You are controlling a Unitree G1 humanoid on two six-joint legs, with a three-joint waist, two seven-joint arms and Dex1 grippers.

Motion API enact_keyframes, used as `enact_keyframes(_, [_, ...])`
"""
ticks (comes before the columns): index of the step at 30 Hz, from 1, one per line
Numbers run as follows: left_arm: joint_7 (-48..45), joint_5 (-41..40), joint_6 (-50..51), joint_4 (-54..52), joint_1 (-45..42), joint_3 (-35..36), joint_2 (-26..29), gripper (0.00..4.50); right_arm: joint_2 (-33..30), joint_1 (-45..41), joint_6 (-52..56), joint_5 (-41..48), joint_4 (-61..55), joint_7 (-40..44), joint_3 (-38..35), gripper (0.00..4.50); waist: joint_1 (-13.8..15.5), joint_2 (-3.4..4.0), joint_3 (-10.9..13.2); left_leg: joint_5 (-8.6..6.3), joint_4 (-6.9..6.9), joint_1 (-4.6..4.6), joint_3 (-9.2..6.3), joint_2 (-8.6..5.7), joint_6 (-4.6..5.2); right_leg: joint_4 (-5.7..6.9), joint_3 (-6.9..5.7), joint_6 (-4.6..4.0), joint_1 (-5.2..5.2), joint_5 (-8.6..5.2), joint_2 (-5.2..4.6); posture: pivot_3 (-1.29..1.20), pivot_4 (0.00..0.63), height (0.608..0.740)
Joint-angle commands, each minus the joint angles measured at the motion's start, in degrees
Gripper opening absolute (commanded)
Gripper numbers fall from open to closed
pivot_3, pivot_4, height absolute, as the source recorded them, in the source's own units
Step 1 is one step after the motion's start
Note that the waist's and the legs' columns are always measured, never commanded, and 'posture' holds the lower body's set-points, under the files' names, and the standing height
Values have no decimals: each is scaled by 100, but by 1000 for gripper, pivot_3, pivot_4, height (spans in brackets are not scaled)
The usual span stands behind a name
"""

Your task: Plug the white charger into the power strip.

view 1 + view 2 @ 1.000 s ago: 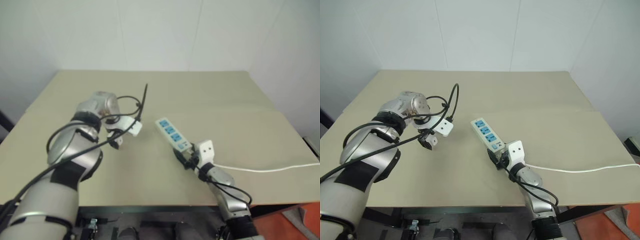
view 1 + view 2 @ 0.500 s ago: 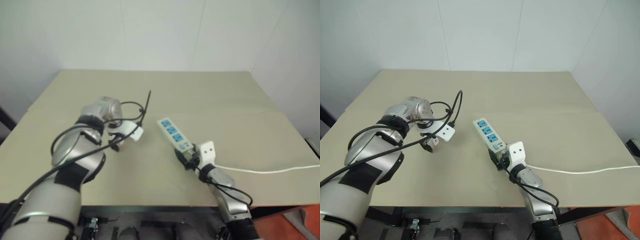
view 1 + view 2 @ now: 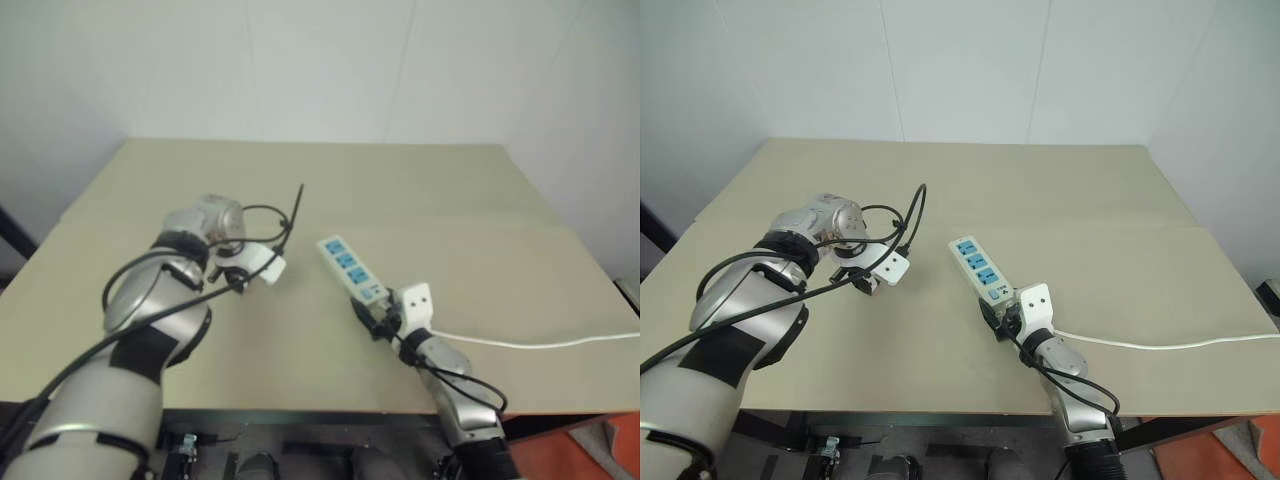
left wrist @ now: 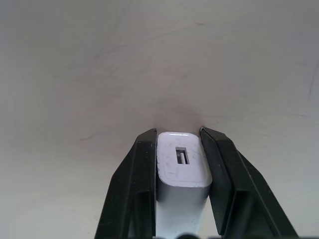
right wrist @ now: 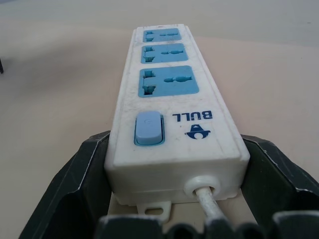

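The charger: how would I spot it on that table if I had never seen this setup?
Start at the beige table, then find the silver arm on its left side. At that arm's tip, the left end effector points down at the table with its two black fingers shut on the charger. It is a small white block with one slot in its end face, unlike the long power strip with blue sockets.
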Motion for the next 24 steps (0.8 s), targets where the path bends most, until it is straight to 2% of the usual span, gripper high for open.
enact_keyframes(1, [216, -64, 87, -23, -35, 108, -21, 1032, -18, 98, 242, -39, 115, -15, 68, 3451, 1, 0, 0, 0, 0, 0, 0, 0, 0, 0, 0, 0, 0, 0, 0, 0, 150, 740])
enact_keyframes(4, [160, -447, 203, -65, -176, 486, -43, 1032, -41, 83, 247, -35, 107, 6, 62, 3451, 2, 0, 0, 0, 1, -1, 0, 0, 0, 0, 0, 0, 0, 0, 0, 0, 150, 740])
enact_keyframes(8, [-386, -1169, 66, -187, -404, 1184, 108, 1032, -140, 82, 207, 3, 49, 163, 69, 3451, -2, 0, 0, 0, 1, -5, 0, 1, 0, 0, 0, 0, -5, 0, 0, 0, 150, 740])
enact_keyframes(11, [-1090, -2081, -117, -316, -455, 2005, 260, 1032, -377, 40, 187, 121, 13, 579, 117, 3451, -4, 0, 0, 0, -1, -7, 2, 0, 0, -2, 0, 0, -7, 0, 0, 0, 150, 740])
enact_keyframes(15, [-1738, -3601, 409, -461, -345, 2963, 375, 1032, -796, -262, 361, 516, 121, 1511, 182, 3451, -9, 0, 0, 0, -1, -7, 4, 1, 0, -2, 0, -1, -6, 0, -2, 0, 150, 740])
enact_keyframes(18, [-1738, -4630, 1003, -752, -24, 3151, 457, 1032, -1164, -632, 381, 627, 357, 2395, 424, 3451, -37, 0, 0, 0, 3, 0, 3, 1, 0, 4, 0, -1, -1, 0, -2, 0, 150, 740])
enact_keyframes(24, [-1738, -6584, 2330, -1955, 1147, 2806, 563, 1032, -1534, -1421, -27, 645, 1413, 4367, 1085, 3451, -185, 0, 0, 0, 9, 27, -2, 3, 0, 27, -1, 0, 19, 0, 1, 0, 150, 740])
